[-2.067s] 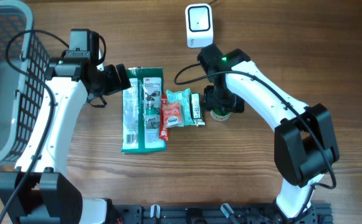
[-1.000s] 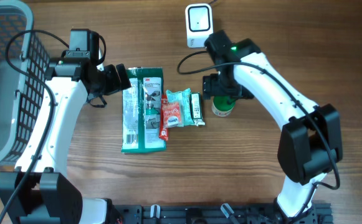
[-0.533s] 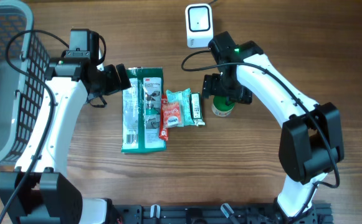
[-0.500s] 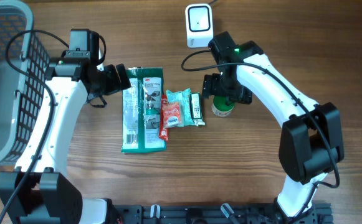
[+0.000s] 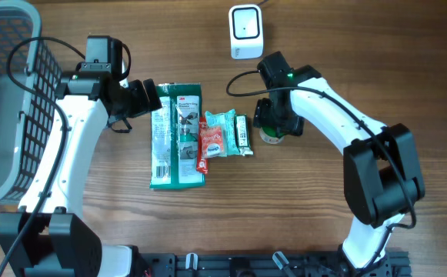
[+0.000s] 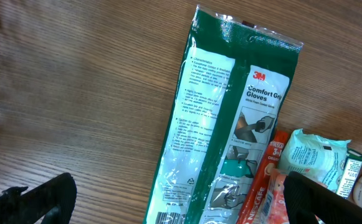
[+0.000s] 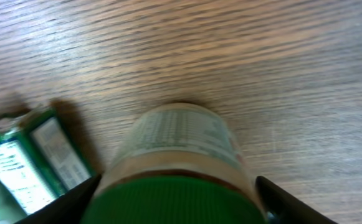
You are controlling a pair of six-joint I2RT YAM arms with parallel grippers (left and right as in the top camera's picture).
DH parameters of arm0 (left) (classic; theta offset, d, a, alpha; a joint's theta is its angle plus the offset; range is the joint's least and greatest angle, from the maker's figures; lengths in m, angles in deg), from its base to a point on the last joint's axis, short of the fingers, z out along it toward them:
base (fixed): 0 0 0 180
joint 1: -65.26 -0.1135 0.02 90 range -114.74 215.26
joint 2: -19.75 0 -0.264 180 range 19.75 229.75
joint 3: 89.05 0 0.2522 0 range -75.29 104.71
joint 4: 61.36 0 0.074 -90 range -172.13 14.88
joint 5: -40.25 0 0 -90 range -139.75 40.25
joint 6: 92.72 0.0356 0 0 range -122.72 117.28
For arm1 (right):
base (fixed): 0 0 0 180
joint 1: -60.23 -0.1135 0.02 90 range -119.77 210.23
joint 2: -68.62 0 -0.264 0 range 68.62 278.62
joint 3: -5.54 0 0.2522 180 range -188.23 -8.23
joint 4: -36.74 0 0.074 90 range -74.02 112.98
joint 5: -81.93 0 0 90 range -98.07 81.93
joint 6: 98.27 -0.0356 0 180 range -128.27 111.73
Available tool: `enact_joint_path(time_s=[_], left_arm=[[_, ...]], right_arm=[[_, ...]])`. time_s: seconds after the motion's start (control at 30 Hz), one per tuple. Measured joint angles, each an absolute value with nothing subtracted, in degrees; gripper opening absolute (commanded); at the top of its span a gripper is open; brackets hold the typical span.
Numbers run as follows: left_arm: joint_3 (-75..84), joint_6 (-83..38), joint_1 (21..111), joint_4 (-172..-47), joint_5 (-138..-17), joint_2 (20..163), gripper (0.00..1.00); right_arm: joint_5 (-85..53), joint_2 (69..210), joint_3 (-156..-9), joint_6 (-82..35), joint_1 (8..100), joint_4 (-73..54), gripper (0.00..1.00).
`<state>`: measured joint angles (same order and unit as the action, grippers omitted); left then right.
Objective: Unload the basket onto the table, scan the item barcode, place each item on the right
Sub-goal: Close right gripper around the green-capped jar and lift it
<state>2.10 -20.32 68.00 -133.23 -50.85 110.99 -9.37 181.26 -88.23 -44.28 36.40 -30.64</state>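
Desk (image 5: 285, 208): brown wood grain. Glove pack (image 5: 176, 135): dark green, white panels, red logo. Tube pack (image 5: 205, 148): red-orange, white print. Wipe pack (image 5: 223, 123): mint and white. Small box (image 5: 242, 134): green-white. Jar (image 7: 177, 146): tan, white label with fine print; lid (image 7: 174, 202) green. Scanner (image 5: 245, 31): white, dark window. Basket (image 5: 0, 9): grey mesh. 2 arms (image 5: 323, 115): white, black joints.

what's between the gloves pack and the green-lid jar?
Overhead view: four small items close together: a red tube pack, a red-and-white packet, a pale green packet, then a narrow green-white box nearest the green-lid jar.
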Motion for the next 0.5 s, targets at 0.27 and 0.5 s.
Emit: enact_joint_path(time_s=[0.27, 0.5], left_arm=[[2.1, -20.32, 68.0, -133.23, -50.85, 110.99, 1.0], [2.1, -20.32, 68.0, -133.23, -50.85, 110.99, 1.0]], right_arm=[[-9.35, 181.26, -87.56, -44.92, 36.4, -30.34, 0.82], [-9.35, 181.3, -84.36, -46.51, 36.16, -27.26, 0.63]])
